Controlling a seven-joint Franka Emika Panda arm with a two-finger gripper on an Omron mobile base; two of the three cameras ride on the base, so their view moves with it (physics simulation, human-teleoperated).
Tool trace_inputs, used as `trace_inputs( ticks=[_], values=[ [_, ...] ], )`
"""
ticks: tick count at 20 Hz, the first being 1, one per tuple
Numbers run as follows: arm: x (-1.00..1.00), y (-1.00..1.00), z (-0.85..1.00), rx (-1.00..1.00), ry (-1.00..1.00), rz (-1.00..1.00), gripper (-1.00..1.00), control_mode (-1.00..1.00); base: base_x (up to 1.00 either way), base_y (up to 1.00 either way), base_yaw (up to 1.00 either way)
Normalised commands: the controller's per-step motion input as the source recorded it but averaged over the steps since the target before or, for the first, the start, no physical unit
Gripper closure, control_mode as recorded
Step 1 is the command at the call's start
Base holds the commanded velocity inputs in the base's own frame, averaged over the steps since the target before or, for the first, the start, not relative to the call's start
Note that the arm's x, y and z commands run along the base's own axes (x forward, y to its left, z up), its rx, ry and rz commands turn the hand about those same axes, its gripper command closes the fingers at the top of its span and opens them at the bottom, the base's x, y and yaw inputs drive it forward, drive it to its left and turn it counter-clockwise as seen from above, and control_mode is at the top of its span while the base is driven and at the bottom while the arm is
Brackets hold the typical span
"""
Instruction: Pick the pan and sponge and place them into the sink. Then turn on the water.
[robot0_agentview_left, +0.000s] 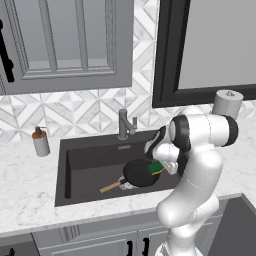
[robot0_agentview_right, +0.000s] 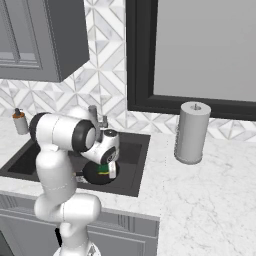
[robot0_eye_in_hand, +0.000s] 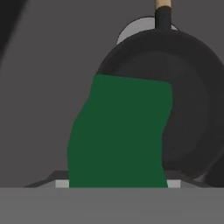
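Left base view: the pan (robot0_agentview_left: 140, 172) already lies in the sink (robot0_agentview_left: 85, 160), over the drain, handle pointing near-left. The gripper (robot0_agentview_left: 161, 167) hangs over its right rim, clamped on the sponge (robot0_agentview_left: 156, 166) (low, likely for a short drop).

Right base view: sponge (robot0_agentview_right: 104, 168) above pan (robot0_agentview_right: 98, 173).

Hand view: sponge (robot0_eye_in_hand: 120, 135) between the jaws, pan (robot0_eye_in_hand: 188, 100) beneath.

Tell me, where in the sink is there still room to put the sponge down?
The left half of the sink floor is bare, from the left wall up to the pan. The right side is crowded: the pan lies over the drain there, its wooden handle pointing left, and the gripper hangs above it holding the sponge.
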Motion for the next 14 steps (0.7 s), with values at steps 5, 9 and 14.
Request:
trace_inputs(
  ticks=[5, 9, 14],
  values=[
    [0.34, 0.0, -0.36, 0.01, -0.14, 0.0, 1.0, -1.0, 0.0, 0.0, 0.0],
    [0.2, 0.0, -0.31, 0.05, -0.19, 0.0, 1.0, -1.0, 0.0, 0.0, 0.0],
    [0.03, 0.01, -0.42, 0.06, -0.17, 0.0, 1.0, -1.0, 0.0, 0.0, 0.0]
  ],
)
